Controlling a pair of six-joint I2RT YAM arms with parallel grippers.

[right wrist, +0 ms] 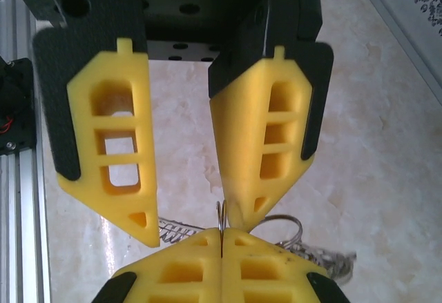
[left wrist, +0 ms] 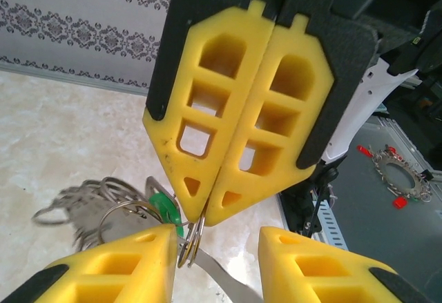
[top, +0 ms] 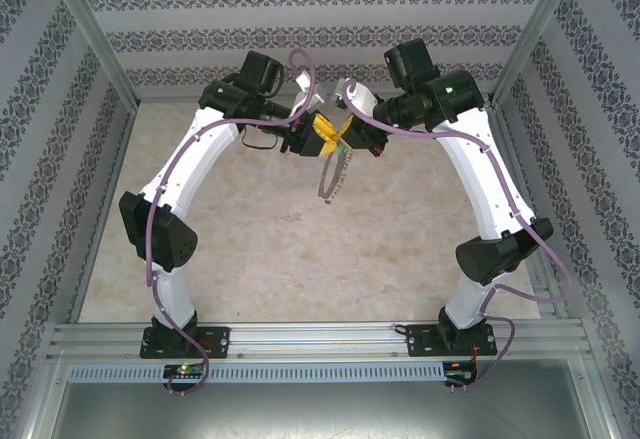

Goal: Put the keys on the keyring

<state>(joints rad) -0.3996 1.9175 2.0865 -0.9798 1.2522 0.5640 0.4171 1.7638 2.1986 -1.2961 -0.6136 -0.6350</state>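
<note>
Threading in progress, not verified: the right gripper is clamped on the keyring, which hangs above the table, and the left gripper stands apart beside the green-headed key; whether the key is hooked on cannot be told.

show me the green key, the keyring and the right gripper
green key (left wrist: pixel 164 208), left wrist view, on its green head
keyring (top: pixel 334 171), top external view, on the hanging loop
right gripper (right wrist: pixel 221 239), right wrist view, between its shut fingertips
</note>
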